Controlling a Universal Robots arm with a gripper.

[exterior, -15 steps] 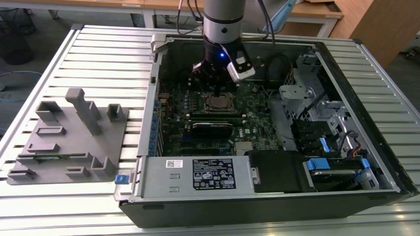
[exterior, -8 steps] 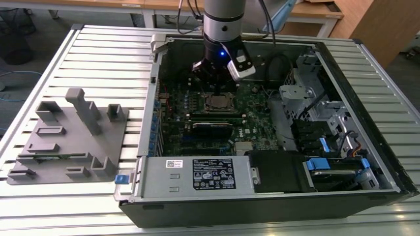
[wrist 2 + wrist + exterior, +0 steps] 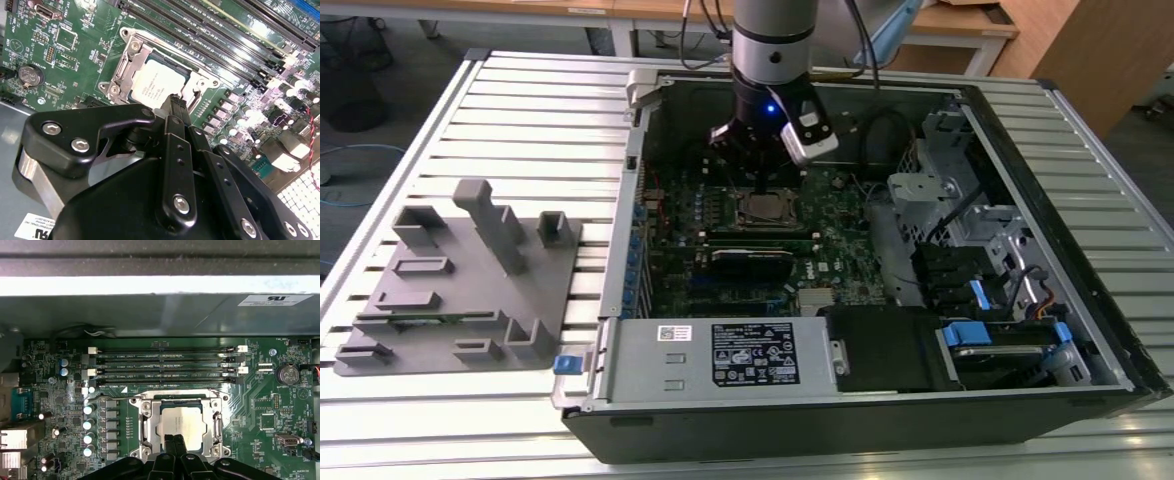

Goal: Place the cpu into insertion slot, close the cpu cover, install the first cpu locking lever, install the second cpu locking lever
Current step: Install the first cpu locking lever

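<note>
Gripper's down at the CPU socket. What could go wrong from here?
1. The black gripper sits at the edge of the thin silvery cpu cover, right by the small square silver-tan cpu; a slip might scrape either.
2. Silver cylindrical capacitors stand beside that cover; a sideways sweep could clip them.

cpu [image 3: 155, 82] under cpu cover [image 3: 129, 64], on motherboard [image 3: 75, 60]

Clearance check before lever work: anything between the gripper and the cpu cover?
Nothing visible. In the first wrist view the gripper sits right at the edge of the cpu cover, with no cable or part between them. The cpu shows through the cover's window.
</note>
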